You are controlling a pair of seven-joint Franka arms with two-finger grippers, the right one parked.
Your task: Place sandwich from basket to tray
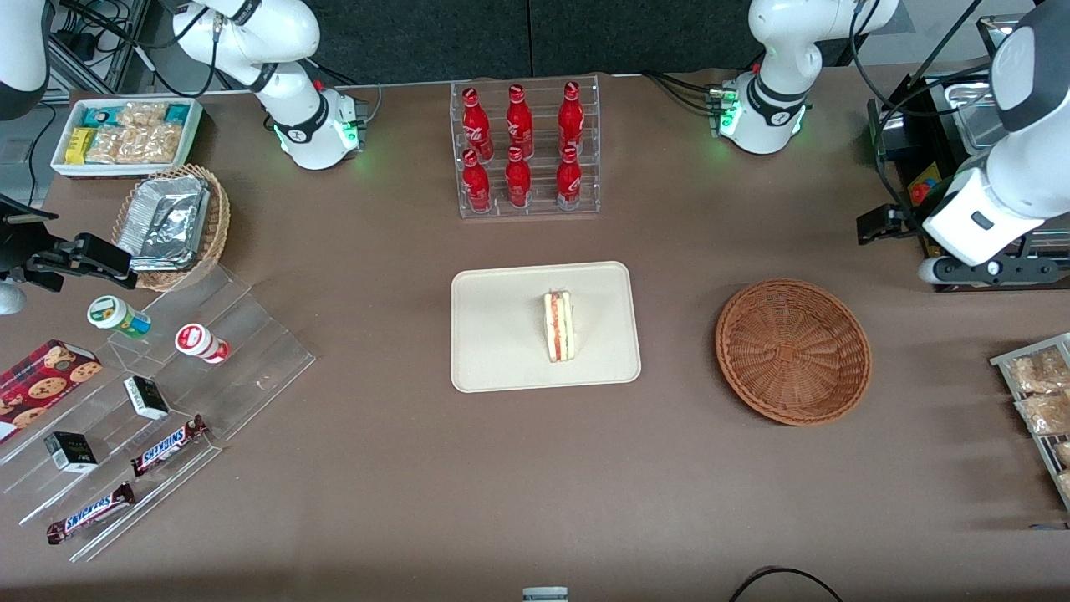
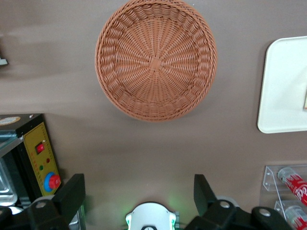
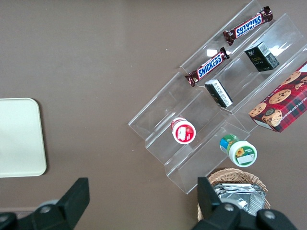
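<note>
Woven wicker basket [image 1: 792, 351], smooth matt tray [image 1: 501, 334], matt brown table [image 1: 535, 485].

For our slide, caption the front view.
Sandwich rests on tray; basket empty; open gripper hangs raised, farther back.

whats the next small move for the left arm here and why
Probably none beyond holding clear: the sandwich already stands on the tray, the basket is empty, and the gripper hangs open, holding nothing, above the table at the working arm's end.

Front view: high, steep down on whole table. Left wrist view: straight down, above basket [image 2: 156, 60] (shares tray [image 1: 501, 334] edge). Gripper [image 2: 139, 191] hangs above table.
</note>
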